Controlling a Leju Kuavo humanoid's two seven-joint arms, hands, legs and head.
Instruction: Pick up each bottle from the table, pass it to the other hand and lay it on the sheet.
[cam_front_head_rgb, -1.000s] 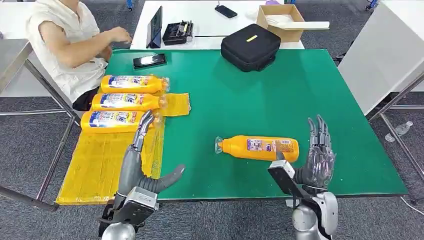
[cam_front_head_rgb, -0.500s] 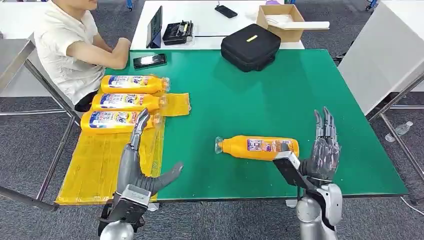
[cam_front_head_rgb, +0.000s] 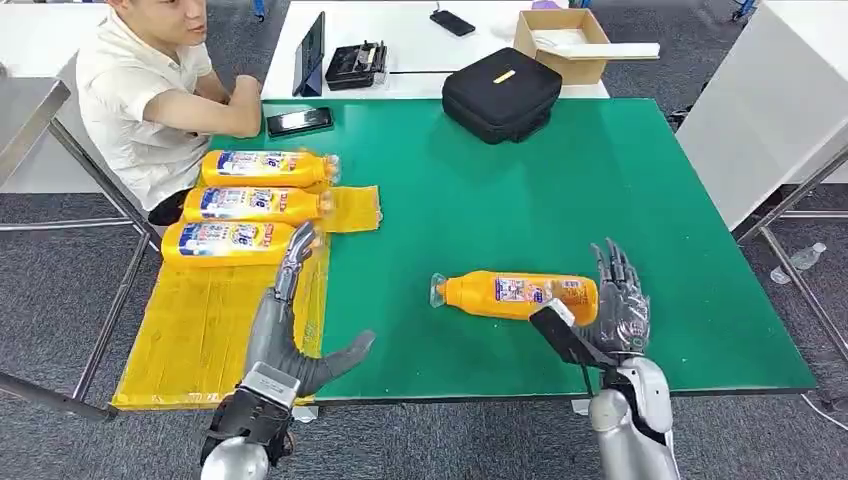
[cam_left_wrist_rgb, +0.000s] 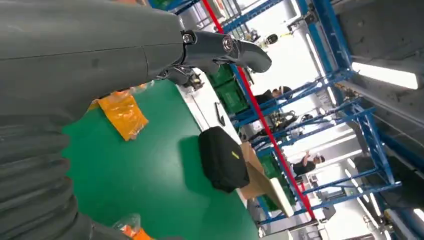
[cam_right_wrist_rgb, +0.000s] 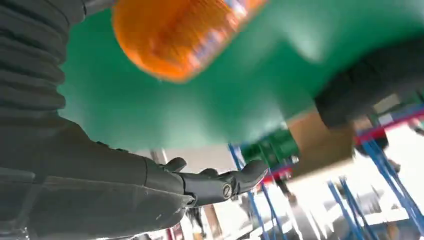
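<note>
An orange bottle (cam_front_head_rgb: 518, 295) lies on its side on the green table (cam_front_head_rgb: 520, 190), cap pointing left; its base looms blurred in the right wrist view (cam_right_wrist_rgb: 175, 35). My right hand (cam_front_head_rgb: 618, 315) stands open just right of the bottle's base, fingers up, holding nothing. My left hand (cam_front_head_rgb: 285, 325) is open over the yellow sheet (cam_front_head_rgb: 205, 320) at the table's left front edge, fingers stretched toward three orange bottles (cam_front_head_rgb: 250, 203) lying side by side on the sheet's far end.
A person (cam_front_head_rgb: 150, 90) sits at the table's far left corner. A black case (cam_front_head_rgb: 500, 92) and a phone (cam_front_head_rgb: 298, 121) lie at the back of the table. A cardboard box (cam_front_head_rgb: 565, 40) stands on the white table behind.
My right hand has come down and left, closer to the bottle's base. My left hand has turned slightly. The person has drawn the arm back.
</note>
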